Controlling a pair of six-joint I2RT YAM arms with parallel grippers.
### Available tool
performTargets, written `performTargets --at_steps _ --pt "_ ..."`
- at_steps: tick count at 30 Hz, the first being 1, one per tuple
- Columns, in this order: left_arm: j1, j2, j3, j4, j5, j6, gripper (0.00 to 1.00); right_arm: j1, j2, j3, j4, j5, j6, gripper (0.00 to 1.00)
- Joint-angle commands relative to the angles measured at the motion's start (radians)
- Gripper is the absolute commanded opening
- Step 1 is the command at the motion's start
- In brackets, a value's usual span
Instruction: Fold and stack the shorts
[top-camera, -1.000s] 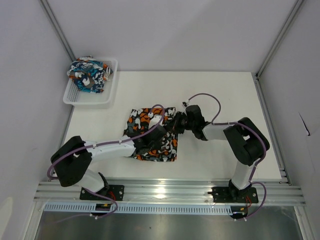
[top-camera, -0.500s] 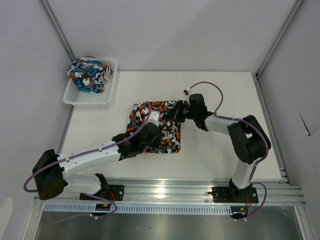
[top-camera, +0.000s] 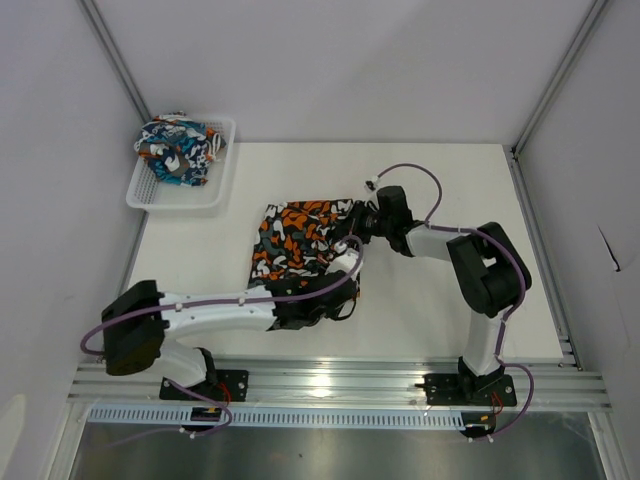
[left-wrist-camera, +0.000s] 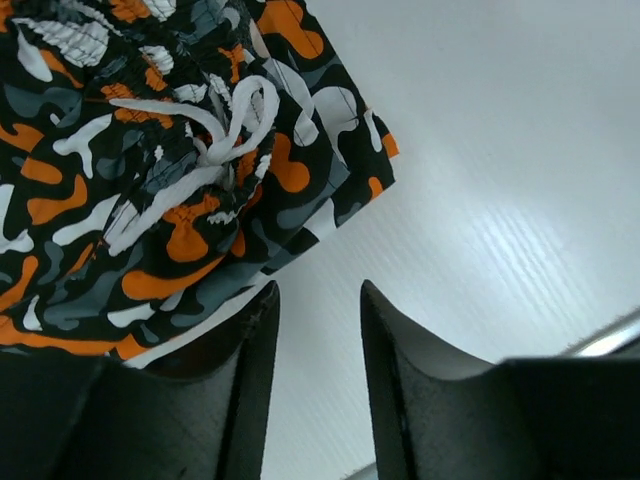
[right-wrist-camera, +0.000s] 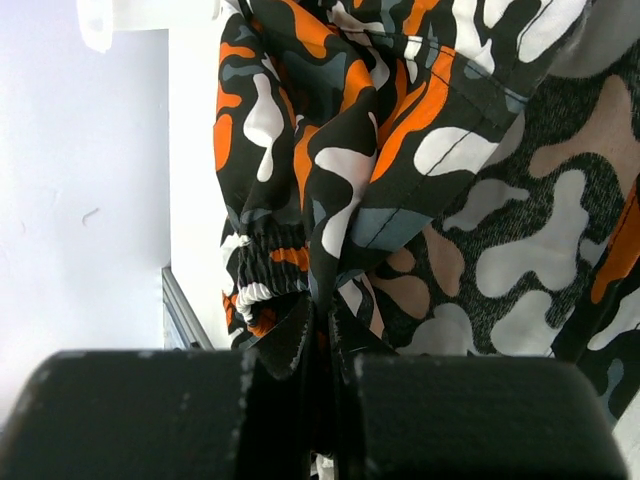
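The orange, black, grey and white camouflage shorts (top-camera: 300, 235) lie spread in the middle of the table. My right gripper (top-camera: 366, 222) is at their far right corner, shut on a fold of the fabric (right-wrist-camera: 345, 215) and lifting it a little. Low over the near right corner of the shorts (left-wrist-camera: 170, 160) is my left gripper (top-camera: 341, 294), next to the white drawstring (left-wrist-camera: 215, 140). Its fingers (left-wrist-camera: 255, 350) stand open, with only bare table between them. The blue-teal, orange and white shorts (top-camera: 177, 148) sit bunched in the basket.
A white mesh basket (top-camera: 215, 185) stands at the far left corner of the table. Grey walls and metal frame rails (top-camera: 540, 90) close in both sides. A metal rail (top-camera: 330, 380) runs along the near edge by the arm bases.
My left gripper slid off the camouflage shorts to their near right corner. The right gripper pulled the far right corner back, and the shorts now lie more spread out.
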Motion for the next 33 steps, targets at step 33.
performTargets --at_steps 33 --pt "0.020 0.413 0.276 -0.008 -0.122 0.230 0.42 -0.043 0.068 0.102 -0.005 -0.104 -0.036 0.07"
